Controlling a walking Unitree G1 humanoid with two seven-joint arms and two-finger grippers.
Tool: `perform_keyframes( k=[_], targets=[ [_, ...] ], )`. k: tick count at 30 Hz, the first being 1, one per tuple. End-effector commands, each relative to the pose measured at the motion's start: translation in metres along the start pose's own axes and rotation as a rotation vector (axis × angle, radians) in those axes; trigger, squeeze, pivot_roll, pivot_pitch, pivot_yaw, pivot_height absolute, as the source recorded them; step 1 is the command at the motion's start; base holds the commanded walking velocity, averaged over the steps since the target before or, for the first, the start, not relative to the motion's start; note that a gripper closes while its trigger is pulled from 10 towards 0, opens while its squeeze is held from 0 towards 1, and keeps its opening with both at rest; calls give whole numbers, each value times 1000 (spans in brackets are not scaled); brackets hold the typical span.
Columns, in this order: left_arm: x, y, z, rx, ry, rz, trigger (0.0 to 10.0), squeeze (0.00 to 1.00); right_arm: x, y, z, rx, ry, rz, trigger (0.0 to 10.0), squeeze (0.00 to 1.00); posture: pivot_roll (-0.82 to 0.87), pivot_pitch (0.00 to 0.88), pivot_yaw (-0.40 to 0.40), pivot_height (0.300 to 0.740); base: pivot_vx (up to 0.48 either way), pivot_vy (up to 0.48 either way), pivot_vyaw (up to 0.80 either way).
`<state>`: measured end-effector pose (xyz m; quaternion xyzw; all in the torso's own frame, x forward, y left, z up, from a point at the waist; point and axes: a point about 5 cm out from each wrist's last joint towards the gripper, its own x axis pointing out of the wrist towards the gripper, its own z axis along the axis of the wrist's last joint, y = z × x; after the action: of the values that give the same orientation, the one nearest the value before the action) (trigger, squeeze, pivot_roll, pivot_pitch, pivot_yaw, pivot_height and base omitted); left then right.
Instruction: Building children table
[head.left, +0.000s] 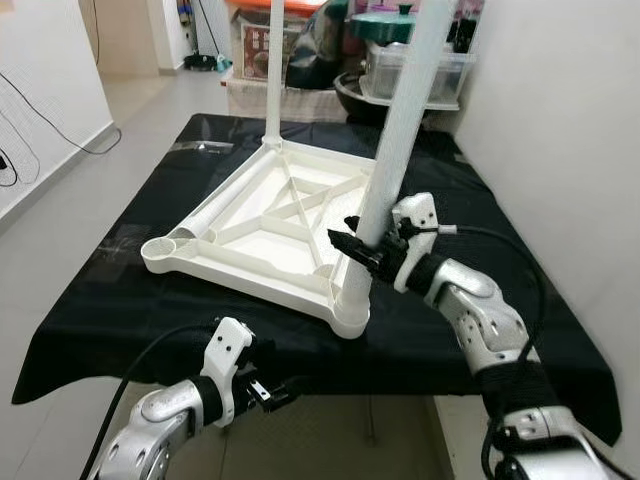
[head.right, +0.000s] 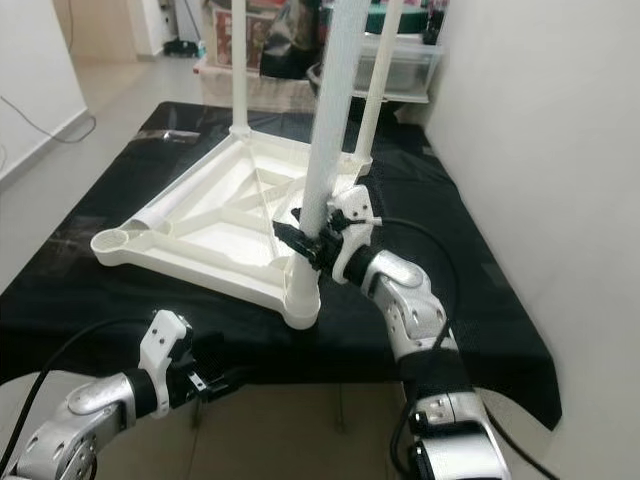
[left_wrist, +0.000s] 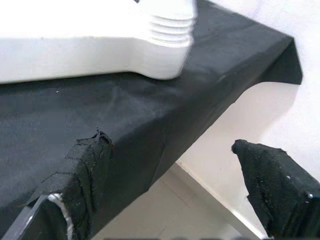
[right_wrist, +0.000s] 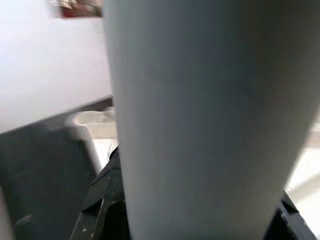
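Note:
A white plastic table top lies upside down on a table draped in black cloth. A white leg stands in its near right corner socket, tilted slightly. My right gripper is shut on this leg just above the socket; the leg looms close in the right wrist view. Two more legs stand upright in the far corners. The near left corner socket holds no leg. My left gripper hangs open at the table's front edge, its fingers apart and holding nothing.
Plastic storage boxes and pots are stacked behind the table. A white wall runs close along the right side. Cables hang along the wall at the left. Open floor extends left of the table.

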<state>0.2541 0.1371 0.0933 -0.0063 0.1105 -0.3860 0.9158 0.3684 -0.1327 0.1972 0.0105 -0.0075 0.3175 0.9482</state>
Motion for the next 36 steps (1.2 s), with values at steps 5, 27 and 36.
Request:
perform_keyframes(
  k=[5,27,36],
  targets=[
    [-1,-4,-3,3,12,-4,10000,0,-45,-58,-46,287,94,-862,0,0,88,0,-116,740,0,0,0],
    [2,0,2,8,4,6,10000,0,-21,-16,16,286,-216,-240,10000,0,73,0,-109,740,0,0,0],
    [5,3,3,14,-1,4,10000,0,-32,11,10,114,-113,255,7412,0,80,0,-111,740,0,0,0]
  ],
)
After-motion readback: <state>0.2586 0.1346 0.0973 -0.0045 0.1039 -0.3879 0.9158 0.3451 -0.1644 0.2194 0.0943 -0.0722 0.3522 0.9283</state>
